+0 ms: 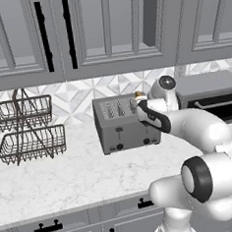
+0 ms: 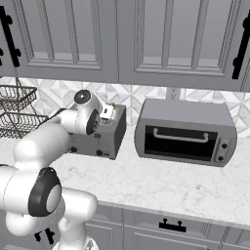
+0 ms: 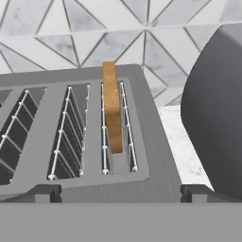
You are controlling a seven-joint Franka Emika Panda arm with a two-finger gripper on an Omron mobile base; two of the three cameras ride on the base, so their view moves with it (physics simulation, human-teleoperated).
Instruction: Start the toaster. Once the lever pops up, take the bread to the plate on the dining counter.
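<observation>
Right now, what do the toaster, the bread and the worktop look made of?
Toaster: matte grey metal by its look, wire guides in the slots. Bread: orange-brown, grainy, crumb-like slice. Worktop: white stone, marble-like by its grey veining; a rendered look, so uncertain.

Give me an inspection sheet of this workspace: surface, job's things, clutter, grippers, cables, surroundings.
Surface: white marble worktop over grey drawers.
Job's things: toaster against the backsplash; bread upright in its rightmost slot, top sticking out.
Clutter: two-tier wire basket to the toaster's left; toaster oven to its right.
Grippers: gripper just above the toaster's front edge, fingers apart, holding nothing.
Cables: nothing seen.
Surroundings: grey wall cabinets, patterned tile backsplash.
</observation>
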